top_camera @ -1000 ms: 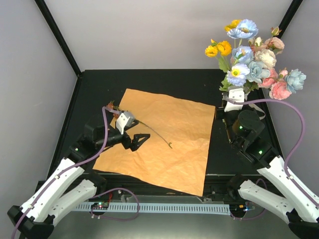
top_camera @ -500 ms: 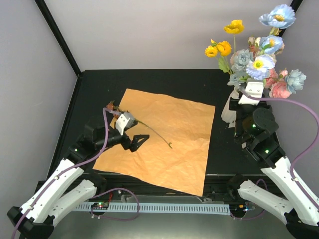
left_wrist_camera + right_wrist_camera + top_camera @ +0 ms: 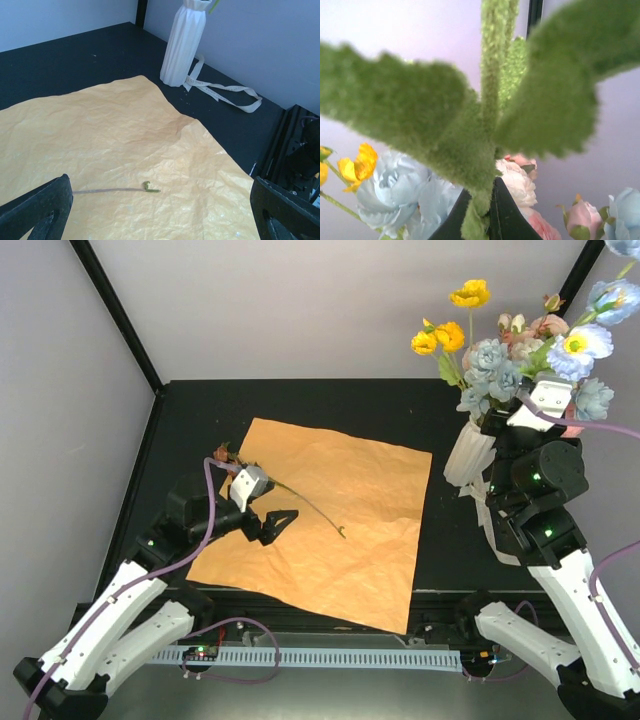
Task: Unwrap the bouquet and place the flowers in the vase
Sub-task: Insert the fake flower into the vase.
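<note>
Right claw (image 3: 481, 220) is pinched tight on a fuzzy green flower stem (image 3: 487, 100), up among the flowers (image 3: 500, 360). The white vase (image 3: 465, 455) stands just beside it, on its left. Left claw (image 3: 278, 525) is spread wide, high over the orange paper (image 3: 340, 540), with a loose stem (image 3: 315, 508) lying just ahead of its fingers.

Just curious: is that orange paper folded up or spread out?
Spread out: the orange paper lies flat and creased, a loose stem on top.

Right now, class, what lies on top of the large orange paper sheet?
A thin green stem lies on the orange paper sheet. Whatever is beneath the paper is covered.
</note>
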You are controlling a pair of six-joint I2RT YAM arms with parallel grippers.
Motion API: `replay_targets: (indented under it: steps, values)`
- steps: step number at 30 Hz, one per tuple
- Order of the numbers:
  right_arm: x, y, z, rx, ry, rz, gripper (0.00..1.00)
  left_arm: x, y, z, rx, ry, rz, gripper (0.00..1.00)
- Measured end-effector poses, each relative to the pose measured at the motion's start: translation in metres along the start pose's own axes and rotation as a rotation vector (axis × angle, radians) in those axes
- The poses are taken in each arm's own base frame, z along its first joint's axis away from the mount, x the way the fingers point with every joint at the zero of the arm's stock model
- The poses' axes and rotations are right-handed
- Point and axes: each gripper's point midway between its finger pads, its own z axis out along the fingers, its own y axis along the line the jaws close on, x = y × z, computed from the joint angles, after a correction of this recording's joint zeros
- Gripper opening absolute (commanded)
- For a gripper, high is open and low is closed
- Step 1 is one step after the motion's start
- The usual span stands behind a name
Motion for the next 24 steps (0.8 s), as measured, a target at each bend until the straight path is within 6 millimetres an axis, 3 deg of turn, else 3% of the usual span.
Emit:
replay_targets:
  steps: [5,18,24]
  values:
    - [-0.01,-0.002,0.002,-0.007,-0.022,0.044,0.01,0.0,0.0,0.0,-0.001,0.001,-0.001,0.99]
    - [-0.014,0.004,0.005,-0.039,-0.039,0.061,0.01,0.0,0.001,0.0,-0.004,0.001,0.0,0.99]
    - [-0.028,0.0,0.003,-0.044,-0.064,0.089,0.01,0.0,0.001,0.0,-0.004,0.001,-0.001,0.99]
